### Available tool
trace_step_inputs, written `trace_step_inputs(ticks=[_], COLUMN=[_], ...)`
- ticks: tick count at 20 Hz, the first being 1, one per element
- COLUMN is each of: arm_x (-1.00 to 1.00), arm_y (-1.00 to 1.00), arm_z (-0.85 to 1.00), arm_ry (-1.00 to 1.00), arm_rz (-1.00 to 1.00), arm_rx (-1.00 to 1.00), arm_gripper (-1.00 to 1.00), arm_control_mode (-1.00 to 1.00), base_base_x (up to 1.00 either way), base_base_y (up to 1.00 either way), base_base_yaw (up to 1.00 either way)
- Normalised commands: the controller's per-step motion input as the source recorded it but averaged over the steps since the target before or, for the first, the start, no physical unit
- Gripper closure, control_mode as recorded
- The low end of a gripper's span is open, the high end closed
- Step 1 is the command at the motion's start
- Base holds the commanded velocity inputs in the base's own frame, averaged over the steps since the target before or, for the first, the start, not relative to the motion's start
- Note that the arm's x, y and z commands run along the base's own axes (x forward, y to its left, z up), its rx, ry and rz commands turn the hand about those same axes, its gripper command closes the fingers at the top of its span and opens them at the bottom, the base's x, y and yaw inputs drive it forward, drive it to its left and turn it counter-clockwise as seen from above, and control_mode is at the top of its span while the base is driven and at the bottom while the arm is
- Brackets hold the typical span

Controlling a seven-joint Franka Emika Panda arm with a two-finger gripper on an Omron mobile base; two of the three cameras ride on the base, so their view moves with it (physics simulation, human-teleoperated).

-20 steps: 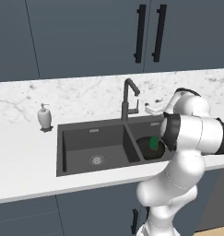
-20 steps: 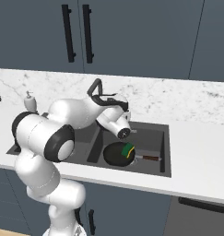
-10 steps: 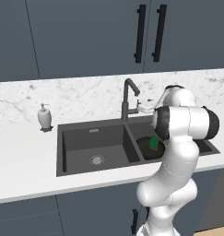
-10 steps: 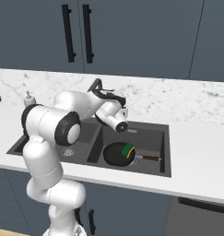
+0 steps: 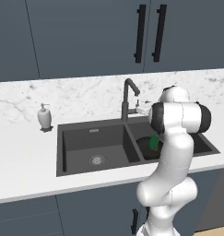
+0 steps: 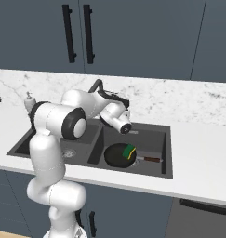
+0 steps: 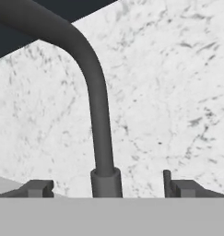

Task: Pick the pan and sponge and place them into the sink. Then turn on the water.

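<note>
The pan (image 6: 119, 155) is seen lying in the right basin of the sink (image 6: 154, 169), with the sponge (image 6: 129, 151) resting on its rim at about 2 o'clock and the reddish handle pointed toward 3 o'clock. Both placements are therefore judged done, and only the water is left; no stream is seen at the spout. Over the last second the hand, already above the sink, has moved a little closer to the faucet (image 5: 127, 99), at the sink's 12 o'clock edge. The gripper (image 7: 109, 186) is held wide open with nothing between its fingers, and in the hand view the faucet's upright post is framed between the two tips, slightly toward the 9 o'clock side. A thin upright pin, probably the small lever (image 7: 166, 179), is seen just inside the fingertip at 3 o'clock. This change is read as the start of the last step. The lever is small and set close to the post, so a careful approach is judged necessary.
</note>
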Motion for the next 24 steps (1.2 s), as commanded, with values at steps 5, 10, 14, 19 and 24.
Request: trace_step_inputs(ticks=[5,10,14,19,24], arm_x=[0.28,0.39,0.48,0.44,0.47], arm_y=[-0.02,0.0,0.0,0.0,0.0], arm_z=[-0.14,-0.01,-0.01,-0.24,-0.42], arm_ry=[0.0,0.0,0.0,0.0,0.01], arm_rz=[0.01,0.0,0.0,0.0,0.0], arm_rx=[0.0,0.0,0.0,0.0,0.0], arm_gripper=[-1.0,-1.0,-1.0,-1.0,-1.0], arm_control_mode=[-1.0,-1.0,-1.0,-1.0,-1.0], base_base_x=[0.0,0.0,0.0,0.0,0.0], base_base_y=[0.0,0.0,0.0,0.0,0.0], base_base_yaw=[0.0,0.0,0.0,0.0,0.0])
